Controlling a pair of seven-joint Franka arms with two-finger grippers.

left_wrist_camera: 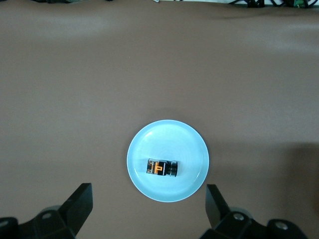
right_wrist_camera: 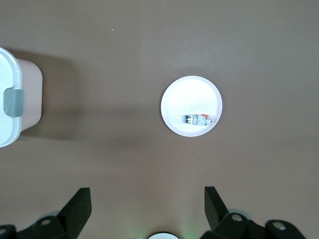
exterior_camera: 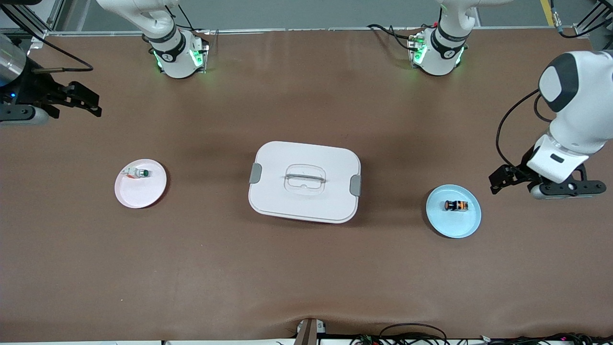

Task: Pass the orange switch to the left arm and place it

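Because the orange switch [exterior_camera: 455,205] lies on its side on the blue plate [exterior_camera: 467,226] toward the left arm's end of the table, the left gripper [exterior_camera: 503,181] is much the nearer of the two, and its job of placing the switch looks to be done. That gripper hangs in the air just beside the plate, over bare table toward the table's end, and the switch lies off to the side of it, toward the box, not straight below. In the left wrist view the left gripper's fingers [left_wrist_camera: 79,201] stand wide apart with nothing between them, and the switch [left_wrist_camera: 162,168] shows ahead of the gap, roughly centred between the two fingers. Its long axis runs along the table's length, in line with the box [exterior_camera: 304,182] at the centre, and in the wrist view that axis runs from one finger toward the other. So for any new pick the jaws would probably need a quarter turn to close across the narrow body instead of its ends.

The right gripper [exterior_camera: 88,103] waits over the right arm's end of the table, its jaws also spread wide and empty. The pink plate [exterior_camera: 139,196] holding a small white part with a green tip [exterior_camera: 139,173] lies near it, well apart from the box.
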